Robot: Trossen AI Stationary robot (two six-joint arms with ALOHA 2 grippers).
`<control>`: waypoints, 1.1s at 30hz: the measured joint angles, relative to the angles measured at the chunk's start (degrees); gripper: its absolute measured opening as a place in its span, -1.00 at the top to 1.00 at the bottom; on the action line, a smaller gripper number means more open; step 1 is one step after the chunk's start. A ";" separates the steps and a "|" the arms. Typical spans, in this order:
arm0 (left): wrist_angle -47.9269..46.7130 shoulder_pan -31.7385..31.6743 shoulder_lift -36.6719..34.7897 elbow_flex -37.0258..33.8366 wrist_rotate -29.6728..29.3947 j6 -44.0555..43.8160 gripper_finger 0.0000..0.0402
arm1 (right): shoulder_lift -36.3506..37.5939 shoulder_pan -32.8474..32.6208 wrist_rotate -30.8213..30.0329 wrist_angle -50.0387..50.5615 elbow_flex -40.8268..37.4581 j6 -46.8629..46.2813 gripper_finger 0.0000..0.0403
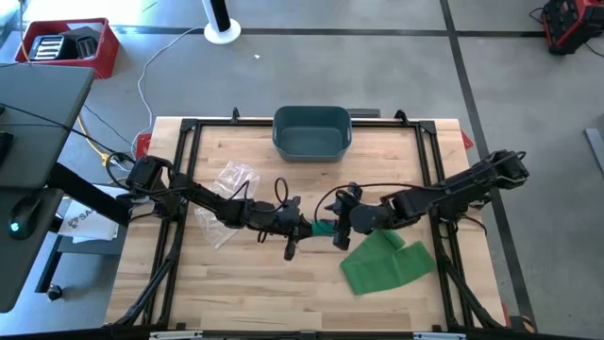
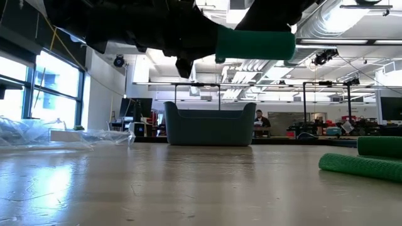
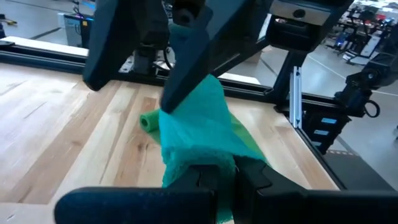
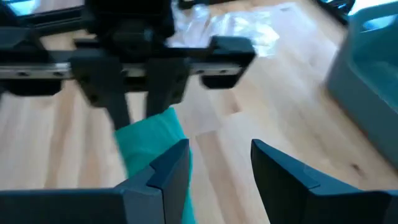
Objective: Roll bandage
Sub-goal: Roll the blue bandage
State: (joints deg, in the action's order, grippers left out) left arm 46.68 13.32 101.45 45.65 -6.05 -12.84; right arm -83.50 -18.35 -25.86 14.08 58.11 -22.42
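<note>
Wooden boards make up the table (image 1: 255,283), which has a black frame around it. On the left side lies a crumpled clear plastic wrapper (image 1: 226,194). The left arm reaches over it toward the middle. The left gripper (image 1: 304,228) has its two fingers (image 3: 205,180) pinched tight on one end of the green bandage (image 1: 326,228), holding it up off the table. At the back of the table, in the middle, sits a blue-gray bin (image 1: 312,130). The right gripper (image 1: 342,227) is just beside the left one, by the same raised bandage. Its fingers (image 4: 165,171) are spread a little apart, with one touching the green cloth. A separate green cloth lies loose on the table, near the front right.
</note>
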 joint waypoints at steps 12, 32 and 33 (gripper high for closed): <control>-0.07 0.00 0.00 0.00 0.16 -1.00 0.96 | 1.52 0.15 3.51 -0.42 0.00 0.85 0.19; -0.47 -0.04 0.00 0.00 0.04 -0.52 0.96 | -2.32 0.11 9.82 -9.07 0.00 9.40 0.72; -0.48 -0.04 0.00 0.00 0.03 -0.52 0.96 | -2.43 0.11 9.81 -9.08 0.02 9.43 0.71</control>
State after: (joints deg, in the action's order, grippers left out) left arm 46.19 13.28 101.45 45.65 -6.02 -13.37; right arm -85.93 -18.24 -16.05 5.00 58.13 -12.99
